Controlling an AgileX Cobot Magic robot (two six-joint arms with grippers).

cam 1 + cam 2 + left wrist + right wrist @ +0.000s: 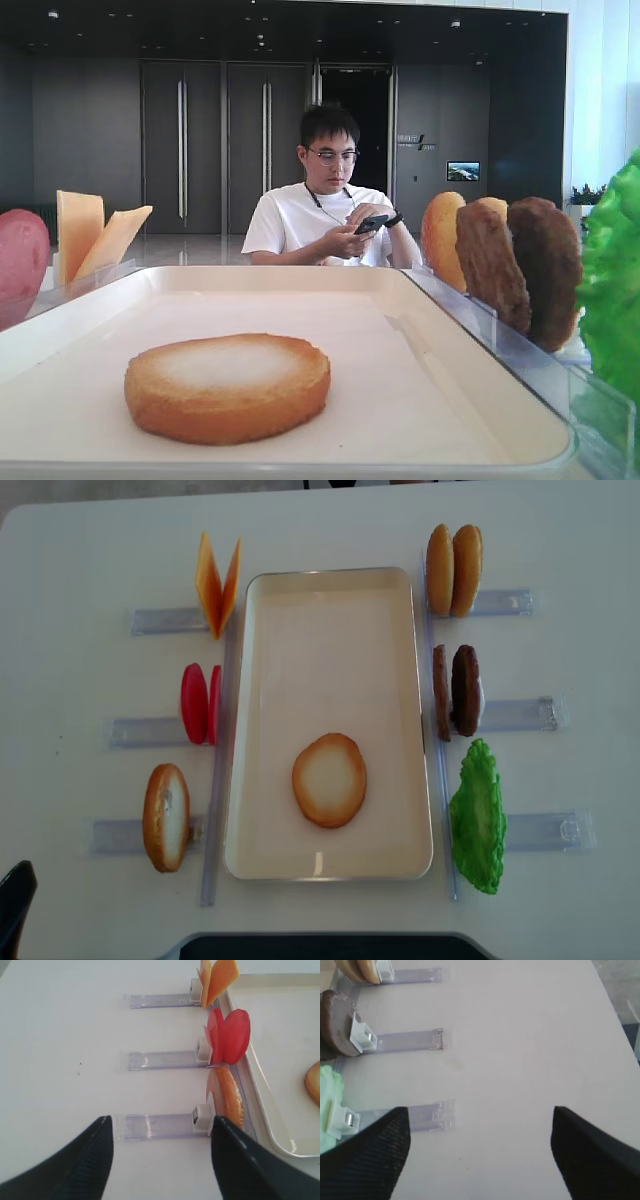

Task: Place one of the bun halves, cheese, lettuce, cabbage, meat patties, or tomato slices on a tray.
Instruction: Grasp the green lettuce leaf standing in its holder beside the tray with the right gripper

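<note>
1 bun half (329, 779) lying flat, pale face up, on the tray (262, 720), toward its near end. Next likely candidate: lettuce (478, 817), propped on edge in its clear holder just right of the tray. Probably light, thin, floppy; best pinched at the upper ruffled rim, gently. Right end effector (480, 1152) spread wide, grasping nothing, hovering over bare worktop (530, 1035) beside the holders, lettuce at its left edge. Left end effector (161, 1157) likewise spread and unladen, to the near left of the spare bun half (229, 1095).
</note>
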